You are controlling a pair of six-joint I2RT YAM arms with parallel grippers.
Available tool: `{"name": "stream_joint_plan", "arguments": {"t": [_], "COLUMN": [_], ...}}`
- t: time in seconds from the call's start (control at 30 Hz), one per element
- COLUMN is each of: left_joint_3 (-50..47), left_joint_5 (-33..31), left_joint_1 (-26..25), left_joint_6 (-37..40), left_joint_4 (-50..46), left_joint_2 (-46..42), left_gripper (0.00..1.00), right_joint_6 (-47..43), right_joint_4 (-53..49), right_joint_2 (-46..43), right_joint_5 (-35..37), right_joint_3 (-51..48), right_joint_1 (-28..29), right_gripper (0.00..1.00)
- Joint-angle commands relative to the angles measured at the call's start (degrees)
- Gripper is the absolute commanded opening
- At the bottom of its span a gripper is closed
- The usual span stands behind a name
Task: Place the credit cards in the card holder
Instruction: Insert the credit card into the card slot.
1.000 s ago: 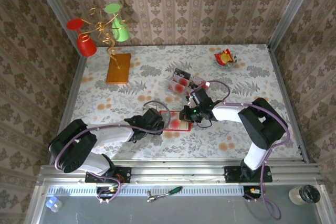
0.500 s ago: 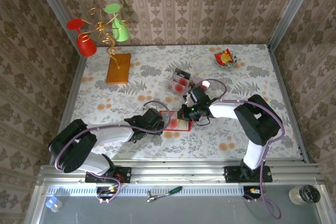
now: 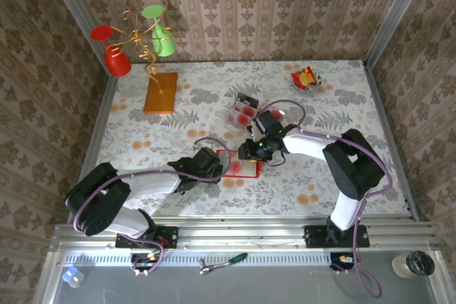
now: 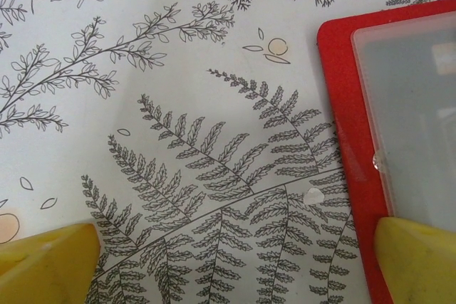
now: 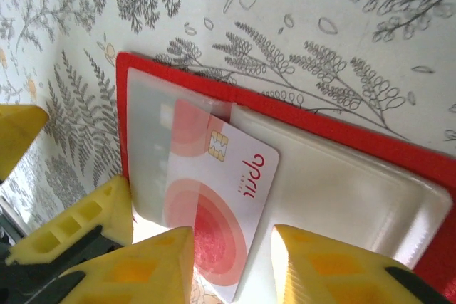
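Insertion: my right end effector [image 5: 231,250] is gaping over 1 pale red-blotched card [image 5: 214,176] half-pocketed in red folding holder [image 5: 320,129]; probably nudging deeper next.

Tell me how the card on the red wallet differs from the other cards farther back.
The card lies alone, flat on the holder, one end seemingly under a clear pocket; the other cards sit heaped, overlapping, on the table. The card lies between the right gripper's open fingers; the other cards lie farther back. Most share pale faces with red rounds.
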Motion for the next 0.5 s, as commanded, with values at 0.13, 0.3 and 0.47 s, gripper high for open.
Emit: {"name": "stream_joint_plan", "arguments": {"t": [0.13, 0.3, 0.47], "left_joint_3": [-1.39, -1.48, -1.39], "left_joint_5": [-0.03, 0.21, 0.2], "left_joint_1": [0.1, 0.09, 0.2], "left_joint_6": [-0.29, -0.29, -0.19], "left_joint_4": [-1.27, -0.83, -0.56], "left_joint_2": [-0.88, -0.81, -0.9], "left_gripper": [1.0, 1.0, 1.0], "right_joint_6": [-2.7, -2.33, -1.71], "right_joint_4": [-7.0, -7.1, -6.97], "right_joint_2": [0.41, 2.27, 5.1], "right_joint_5": [6.64, 8.61, 8.84], "right_joint_3": [3.59, 4.54, 6.3], "right_joint_1": [1.29, 3.05, 4.54], "right_gripper": [0.08, 0.05, 0.05]}}
